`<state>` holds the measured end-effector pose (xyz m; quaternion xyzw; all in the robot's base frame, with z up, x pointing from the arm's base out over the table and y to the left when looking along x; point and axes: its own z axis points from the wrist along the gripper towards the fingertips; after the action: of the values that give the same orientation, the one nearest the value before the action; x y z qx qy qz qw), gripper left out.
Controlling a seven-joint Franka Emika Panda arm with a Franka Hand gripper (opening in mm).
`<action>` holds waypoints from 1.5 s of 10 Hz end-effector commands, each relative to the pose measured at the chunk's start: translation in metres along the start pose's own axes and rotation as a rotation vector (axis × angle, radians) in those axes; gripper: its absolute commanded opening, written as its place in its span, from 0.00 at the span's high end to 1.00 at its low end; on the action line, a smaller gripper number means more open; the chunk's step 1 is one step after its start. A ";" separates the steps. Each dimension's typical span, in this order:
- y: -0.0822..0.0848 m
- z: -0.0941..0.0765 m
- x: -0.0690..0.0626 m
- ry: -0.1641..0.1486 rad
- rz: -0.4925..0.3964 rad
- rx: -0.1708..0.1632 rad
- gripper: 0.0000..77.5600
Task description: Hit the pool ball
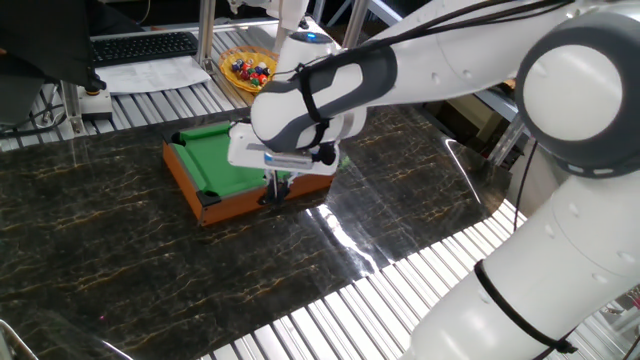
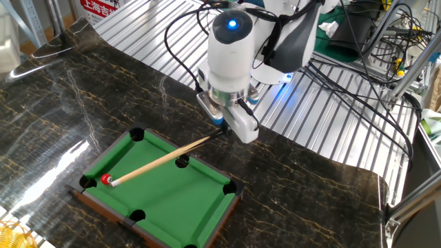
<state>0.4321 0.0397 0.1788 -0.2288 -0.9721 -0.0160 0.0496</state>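
A small green pool table [image 2: 172, 200] with a brown wooden rim and black pockets lies on the dark marble tabletop; it also shows in one fixed view [image 1: 215, 165]. A red pool ball [image 2: 105, 180] rests near the left corner pocket. A thin wooden cue [image 2: 162, 160] lies slanted across the felt, its tip right beside the ball. My gripper [image 2: 221, 131] is shut on the cue's far end, just past the table's back rim. In one fixed view my gripper [image 1: 277, 190] hangs over the table's front rim, and the arm hides the ball and cue.
A yellow bowl of coloured balls [image 1: 250, 70] stands behind the pool table, and its edge shows in the other fixed view [image 2: 14, 235]. A keyboard [image 1: 140, 45] lies on the ribbed metal shelf. Cables [image 2: 358, 76] trail behind the robot base.
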 end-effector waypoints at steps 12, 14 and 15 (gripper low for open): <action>0.070 -0.013 -0.015 0.033 0.236 -0.039 0.99; 0.071 -0.015 -0.019 0.047 0.274 -0.036 0.99; 0.071 -0.015 -0.019 0.074 0.336 -0.029 0.99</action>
<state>0.4788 0.0943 0.1908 -0.3546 -0.9319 -0.0311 0.0689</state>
